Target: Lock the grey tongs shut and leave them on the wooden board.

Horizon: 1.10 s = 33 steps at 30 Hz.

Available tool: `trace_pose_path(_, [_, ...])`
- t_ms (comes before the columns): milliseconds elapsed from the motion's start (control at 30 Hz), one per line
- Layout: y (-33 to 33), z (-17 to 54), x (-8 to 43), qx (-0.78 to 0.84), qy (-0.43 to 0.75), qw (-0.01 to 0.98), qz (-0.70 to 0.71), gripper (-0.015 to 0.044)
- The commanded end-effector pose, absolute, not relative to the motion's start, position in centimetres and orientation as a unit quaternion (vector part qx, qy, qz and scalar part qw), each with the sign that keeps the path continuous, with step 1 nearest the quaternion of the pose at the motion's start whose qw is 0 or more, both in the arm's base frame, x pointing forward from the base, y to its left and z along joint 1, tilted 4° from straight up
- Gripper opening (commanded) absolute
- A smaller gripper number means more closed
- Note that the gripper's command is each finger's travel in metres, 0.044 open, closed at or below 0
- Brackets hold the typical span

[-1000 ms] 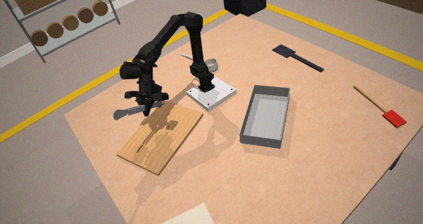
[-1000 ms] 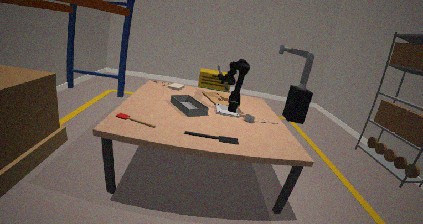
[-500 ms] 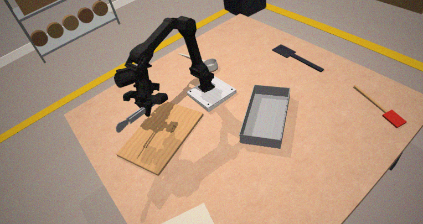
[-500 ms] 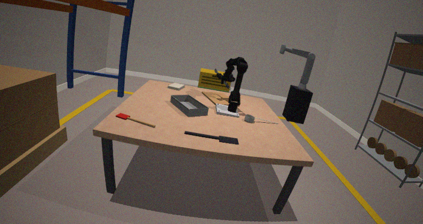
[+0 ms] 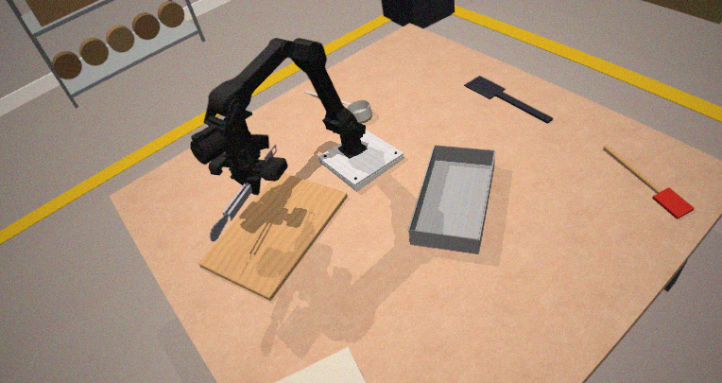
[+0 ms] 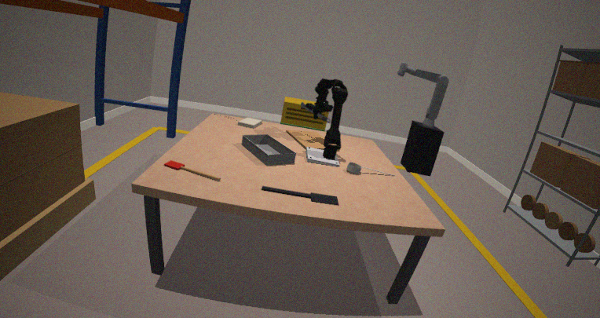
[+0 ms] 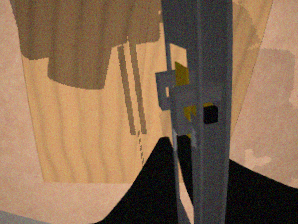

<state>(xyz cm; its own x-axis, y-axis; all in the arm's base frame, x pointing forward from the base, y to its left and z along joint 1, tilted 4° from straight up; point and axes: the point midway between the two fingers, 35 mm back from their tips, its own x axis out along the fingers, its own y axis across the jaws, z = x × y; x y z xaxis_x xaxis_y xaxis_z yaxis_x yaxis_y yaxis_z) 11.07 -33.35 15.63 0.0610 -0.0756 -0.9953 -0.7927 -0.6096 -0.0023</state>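
My gripper (image 5: 253, 175) (image 6: 319, 111) (image 7: 172, 144) is shut on the grey tongs (image 5: 231, 205) (image 7: 200, 50) and holds them in the air over the far-left edge of the wooden board (image 5: 313, 200) (image 6: 303, 136) (image 7: 73, 143). The two tong arms lie close together. In the top view they slope down and to the left, with the low end (image 5: 216, 229) past the board's left edge. Small yellow and dark parts show on the tongs in the wrist view. The grey roasting tin (image 5: 421, 200) (image 6: 272, 156) stands to the right of the arm's base, with nothing in it.
The arm's white base plate (image 5: 376, 165) sits between the board and the tin. A grey ladle (image 5: 361, 108) lies behind the base. A black spatula (image 5: 505, 97) and a red spatula (image 5: 672, 201) lie far right. A white block (image 5: 328, 370) lies at the front edge.
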Motion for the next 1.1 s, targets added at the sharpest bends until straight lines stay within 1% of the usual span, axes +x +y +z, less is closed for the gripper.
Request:
trace_pose_path(0, [-33.2, 16.0, 11.1, -0.644, 0.314, 0.296, 0.632, -0.015])
trace_pose_path(133, [-33.0, 16.3, 11.1, -0.626, 0.304, 0.296, 0.654, -0.015])
trace_pose_path(500, [-33.0, 16.1, 11.1, -0.625, 0.303, 0.296, 0.655, -0.015])
trace_pose_path(1067, [-33.4, 13.5, 11.1, -0.625, 0.303, 0.297, 0.655, -0.015])
